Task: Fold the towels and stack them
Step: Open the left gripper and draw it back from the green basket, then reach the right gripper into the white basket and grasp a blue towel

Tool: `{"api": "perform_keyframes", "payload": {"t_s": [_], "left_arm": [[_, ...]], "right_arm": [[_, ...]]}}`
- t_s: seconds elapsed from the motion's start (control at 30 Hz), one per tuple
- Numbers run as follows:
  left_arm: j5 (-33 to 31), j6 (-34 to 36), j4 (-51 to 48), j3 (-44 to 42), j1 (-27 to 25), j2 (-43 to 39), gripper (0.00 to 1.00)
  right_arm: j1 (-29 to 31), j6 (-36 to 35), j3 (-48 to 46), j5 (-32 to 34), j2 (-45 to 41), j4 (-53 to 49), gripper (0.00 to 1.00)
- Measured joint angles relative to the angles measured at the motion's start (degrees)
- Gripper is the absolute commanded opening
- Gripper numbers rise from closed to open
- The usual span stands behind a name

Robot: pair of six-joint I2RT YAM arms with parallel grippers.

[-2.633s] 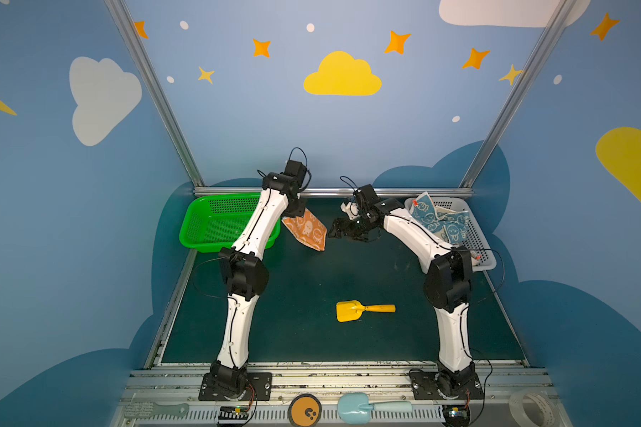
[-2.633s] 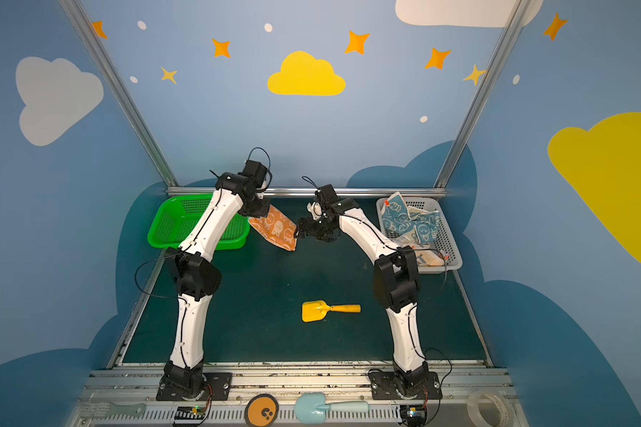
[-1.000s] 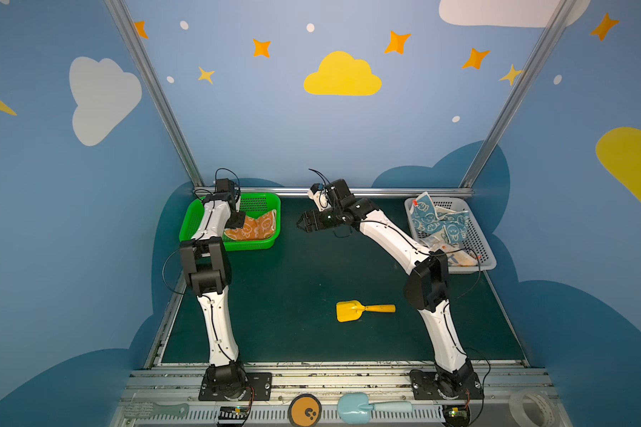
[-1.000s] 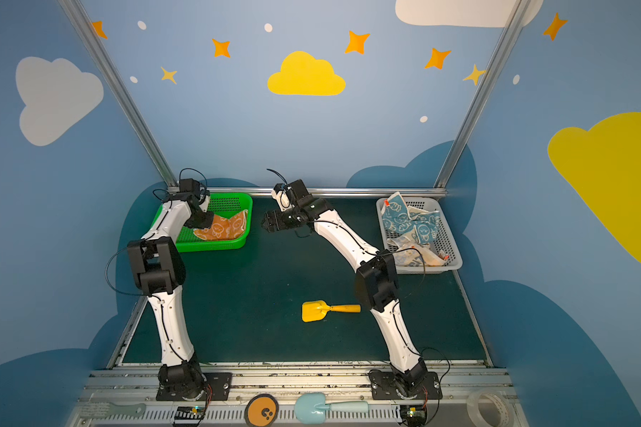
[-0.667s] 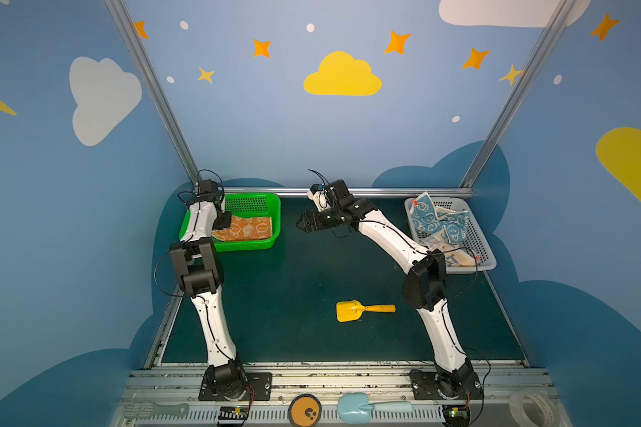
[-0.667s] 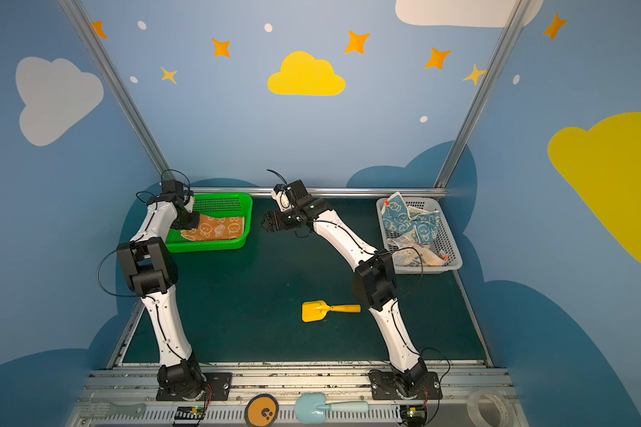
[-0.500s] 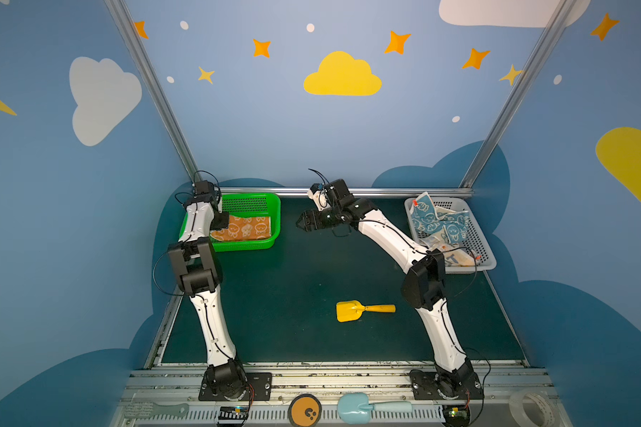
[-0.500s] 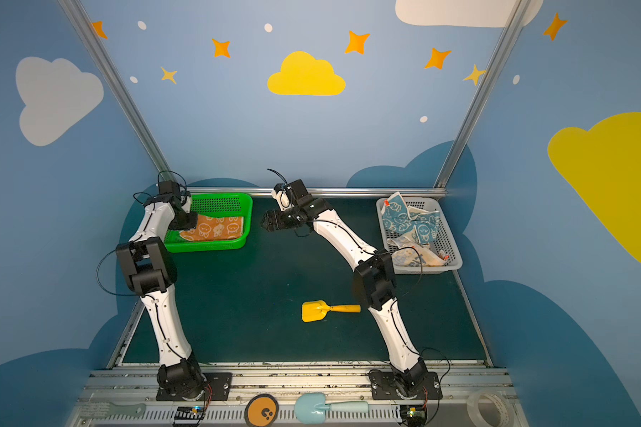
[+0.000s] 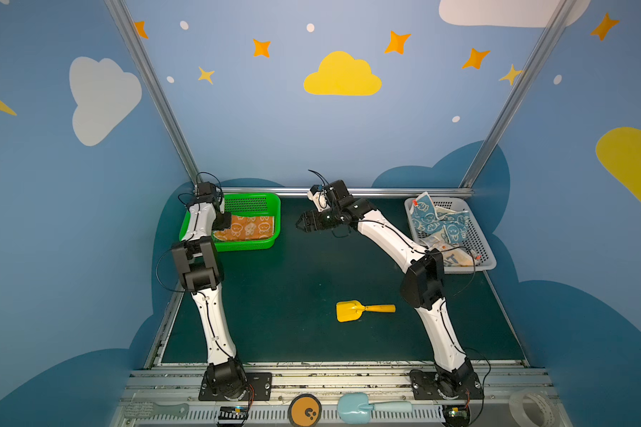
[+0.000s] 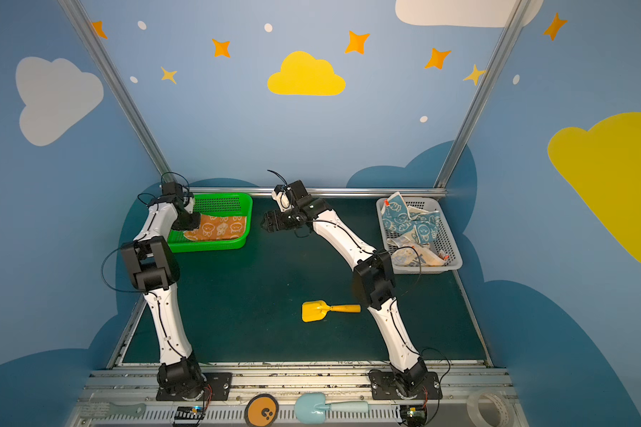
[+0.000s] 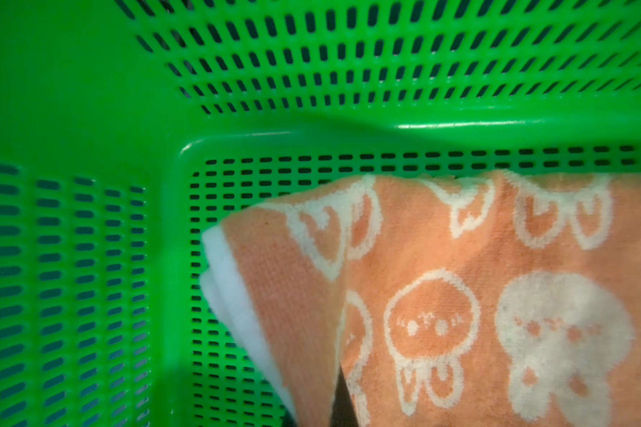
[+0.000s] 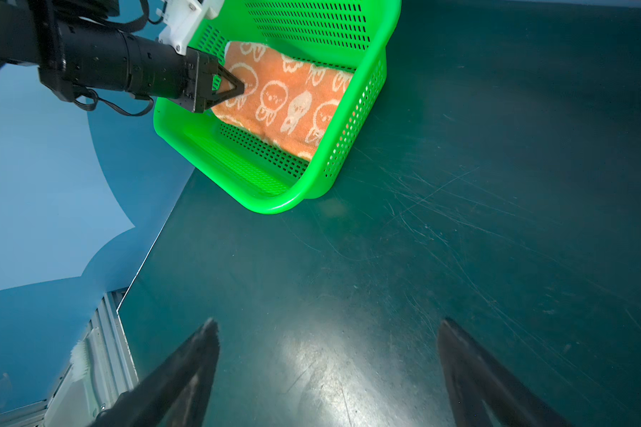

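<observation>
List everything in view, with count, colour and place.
green basket: 1, green, back left of table
orange towel: 1, orange with white faces, folded in green basket
grey basket: 1, pale grey, back right
blue-faced towel: 1, cream and blue, crumpled in grey basket
lettered towel: 1, cream, in grey basket, nearer front
toy shovel: 1, yellow, on table, middle
scoop: 1, light blue, front rail
disc: 1, orange, front rail
left end effector: 1, black, shut on orange towel
right end effector: 1, black, open, above table

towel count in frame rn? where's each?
3: orange towel, folded in the green basket, left hand pinching it; blue-face towel and lettered towel, crumpled together in the grey basket. More could be hidden under that pile.
</observation>
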Motion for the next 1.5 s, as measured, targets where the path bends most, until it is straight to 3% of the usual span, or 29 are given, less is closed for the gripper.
{"api": "perform_keyframes", "payload": {"t_s": [0.2, 0.4, 0.43, 0.5, 0.57, 0.6, 0.8, 0.93, 1.2, 1.33, 1.5], "left_arm": [[-1.92, -0.22, -0.13, 0.76, 0.22, 0.0, 0.07], [-1.88, -1.33, -0.2, 0.79, 1.16, 0.0, 0.24], [-1.97, -1.4, -0.2, 0.79, 1.27, 0.0, 0.29], [-2.08, -1.88, -0.17, 0.87, 1.46, 0.0, 0.54], [-2.16, -2.49, -0.44, 1.29, 1.51, 0.0, 0.97], [-2.21, -2.84, -0.74, 1.79, 1.51, 0.0, 1.0], [-5.4, -5.4, -1.53, 3.41, 0.28, -1.62, 1.0], [-8.2, -5.46, 0.5, -2.16, -3.54, -10.14, 1.0], [-14.88, -0.48, 17.25, -20.35, -20.37, -34.12, 1.0], [-17.16, 1.53, 21.77, -21.79, -27.65, -36.0, 1.0], [-19.21, 3.56, 25.53, -22.93, -37.77, -34.73, 1.0]], "right_arm": [[-0.2, 0.48, 0.0, -0.33, 0.26, 0.04, 0.91], [-0.44, 0.61, 0.0, -0.74, 0.26, 0.15, 0.91], [-0.5, 0.61, 0.0, -0.74, 0.26, 0.2, 0.91], [-0.55, 0.61, 0.0, -0.74, 0.26, 0.2, 0.91], [-0.59, 0.61, 0.0, -0.76, 0.26, 0.28, 0.91], [-0.63, 0.61, 0.0, -0.76, 0.26, 0.31, 0.91], [-1.16, 0.48, 0.02, -0.46, 0.24, -0.07, 0.92], [-2.21, -0.15, -0.07, 1.29, -0.55, -2.32, 0.93], [-10.54, -2.62, -10.82, 10.03, -14.82, -5.84, 0.94], [-17.22, -3.26, -19.47, 17.73, -24.9, -6.14, 0.96], [-26.05, -2.05, -29.07, 22.45, -33.24, -5.92, 0.96]]}}
